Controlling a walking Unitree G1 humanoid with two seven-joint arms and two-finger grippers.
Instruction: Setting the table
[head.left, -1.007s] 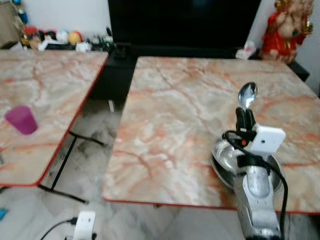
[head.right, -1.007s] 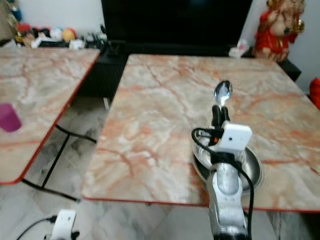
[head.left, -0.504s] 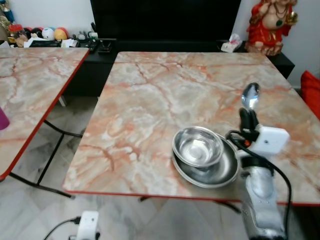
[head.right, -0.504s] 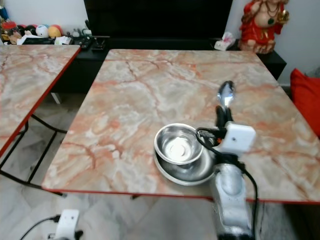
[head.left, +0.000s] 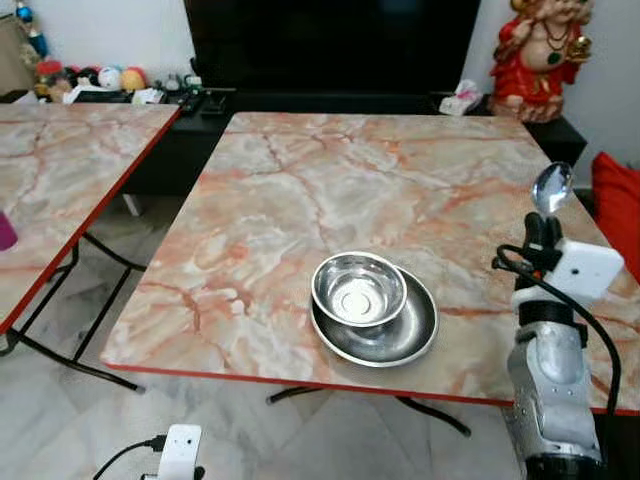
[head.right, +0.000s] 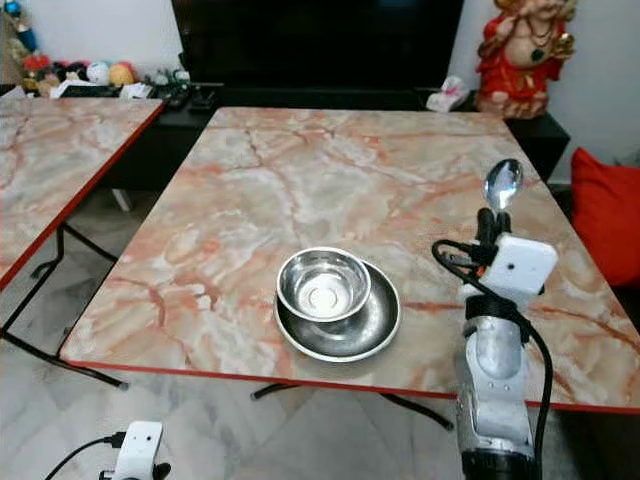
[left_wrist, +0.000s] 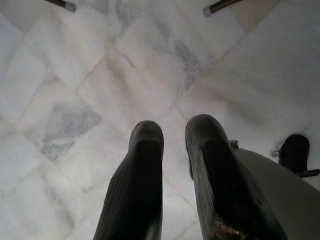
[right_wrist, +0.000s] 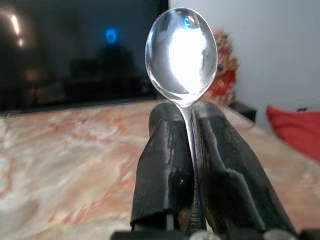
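A steel bowl (head.left: 358, 288) sits in a shallow steel plate (head.left: 400, 335) near the front edge of the marble-patterned table (head.left: 330, 190). My right gripper (head.left: 545, 228) is raised to the right of the plate, above the table's right side. It is shut on the handle of a steel spoon (head.left: 552, 187), which stands upright with its bowl on top. In the right wrist view the spoon (right_wrist: 181, 55) rises from between the two black fingers (right_wrist: 165, 160). My left gripper (left_wrist: 174, 131) hangs idle over the pale floor, with a narrow gap between its fingers and nothing in it.
A second marble table (head.left: 70, 170) stands to the left with a purple cup (head.left: 5, 230) at the frame edge. Behind are a black cabinet (head.left: 330, 50), a red figurine (head.left: 540, 50) and a red cushion (head.left: 615, 200). The white device (head.left: 180, 448) above the floor is the camera on my left arm.
The camera has swung right, so the left table and cup slid toward the left edge. My right arm with the spoon, earlier in front of the plate, now stands to its right.
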